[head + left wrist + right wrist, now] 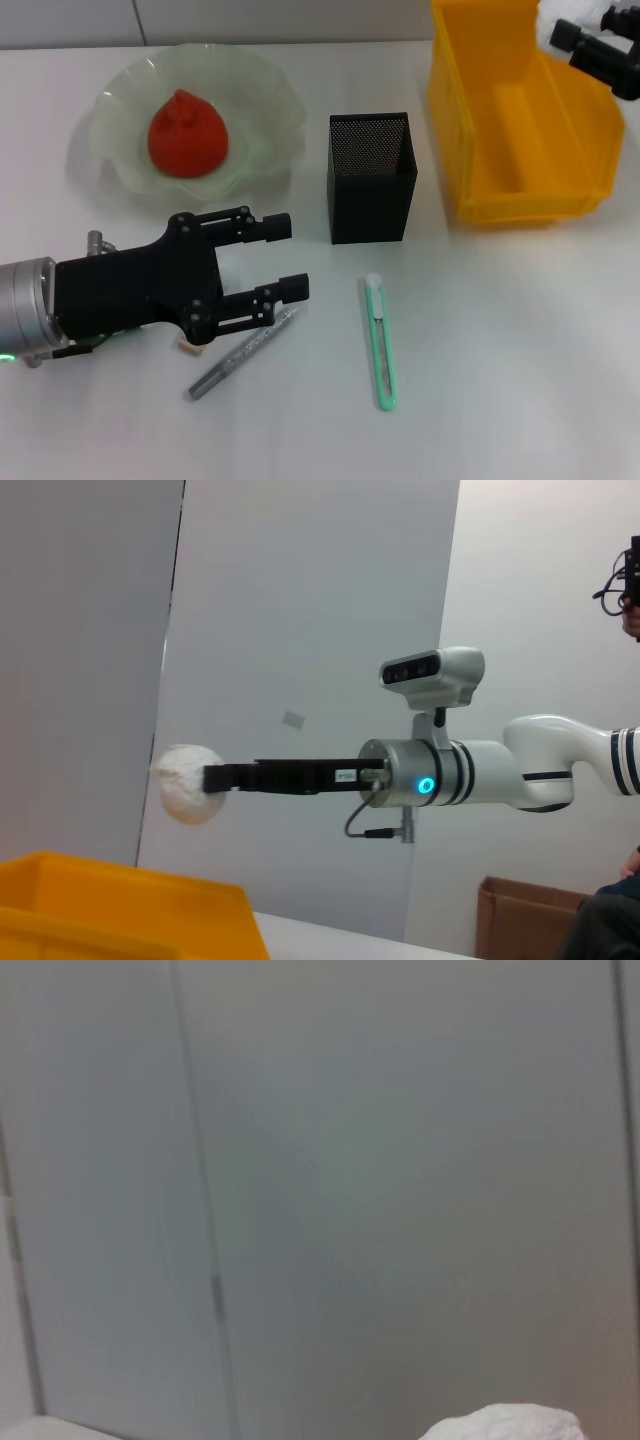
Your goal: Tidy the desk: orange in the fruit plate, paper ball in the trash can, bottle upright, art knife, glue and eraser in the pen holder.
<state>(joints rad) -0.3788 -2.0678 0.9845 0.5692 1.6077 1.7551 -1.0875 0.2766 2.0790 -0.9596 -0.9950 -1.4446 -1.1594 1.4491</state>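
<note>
L gripper (pixel 290 258) well above table (pixel 520 340) near front-left corner, jaws apart, empty, above glue (pixel 243 353). R gripper (pixel 215 778) clamped on paper ball (pixel 187 783) over trash can (pixel 520 130) at back-right. Knife (pixel 380 342) flat by pen holder (pixel 370 178). No legible writing.

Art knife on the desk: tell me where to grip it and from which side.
Grip the art knife across its slim mint-green handle near mid-length, coming straight down from above. It lies flat on the desk, white tip toward the pen holder, with bare table along both long edges for the tool's fingers.
</note>
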